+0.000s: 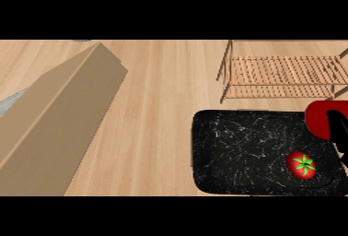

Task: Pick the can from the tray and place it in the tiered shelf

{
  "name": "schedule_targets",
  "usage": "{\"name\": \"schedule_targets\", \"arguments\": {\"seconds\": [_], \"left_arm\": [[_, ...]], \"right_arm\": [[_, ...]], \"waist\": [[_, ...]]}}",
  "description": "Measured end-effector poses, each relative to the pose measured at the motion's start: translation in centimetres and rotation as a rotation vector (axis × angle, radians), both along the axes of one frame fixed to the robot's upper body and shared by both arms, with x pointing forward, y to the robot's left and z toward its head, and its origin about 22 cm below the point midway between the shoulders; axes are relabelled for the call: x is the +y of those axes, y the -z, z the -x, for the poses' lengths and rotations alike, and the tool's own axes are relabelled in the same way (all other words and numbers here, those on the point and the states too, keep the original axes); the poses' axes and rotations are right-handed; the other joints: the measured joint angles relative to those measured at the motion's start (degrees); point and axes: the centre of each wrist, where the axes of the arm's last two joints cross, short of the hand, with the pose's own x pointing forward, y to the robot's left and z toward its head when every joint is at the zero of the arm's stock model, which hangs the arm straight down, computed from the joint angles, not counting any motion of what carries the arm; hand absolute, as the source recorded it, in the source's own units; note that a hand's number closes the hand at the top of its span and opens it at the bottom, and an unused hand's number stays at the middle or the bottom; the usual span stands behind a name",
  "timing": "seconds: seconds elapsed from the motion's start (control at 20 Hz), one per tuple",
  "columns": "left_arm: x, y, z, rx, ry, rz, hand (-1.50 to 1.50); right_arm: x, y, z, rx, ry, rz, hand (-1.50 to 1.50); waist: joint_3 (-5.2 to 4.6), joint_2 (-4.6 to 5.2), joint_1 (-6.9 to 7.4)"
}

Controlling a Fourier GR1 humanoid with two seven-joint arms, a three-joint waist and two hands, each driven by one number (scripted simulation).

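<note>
One hand (338, 126) curls round the red can (318, 115) above the tray (238, 152).

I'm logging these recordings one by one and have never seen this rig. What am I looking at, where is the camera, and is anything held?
The one picture looks steeply down from the robot's head onto a light wooden counter. At the right edge its right hand shows, black fingers curled round a red cylindrical can at the far right corner of a black marbled tray. A red tomato with a green stalk lies on the tray. Behind stands a slatted wooden tiered shelf, and at left a long tan box. The left hand is out of view.
</note>
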Motion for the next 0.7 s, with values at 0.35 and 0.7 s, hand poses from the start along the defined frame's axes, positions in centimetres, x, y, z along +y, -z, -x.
{"name": "schedule_targets", "arguments": {"seconds": [0.35,0.7], "left_arm": [[-0.1,-0.1,0.0,-0.007,0.014,0.005,0.0],[-0.3,0.1,-0.4,-0.01,0.02,0.0,0.0]], "right_arm": [[-2.8,-5.9,-3.6,-0.031,0.061,-0.056,1.5],[-6.1,-9.9,-7.6,-0.007,0.116,-0.054,1.5]], "waist": [[-0.11,0.25,0.66],[0.04,0.4,1.13]]}}
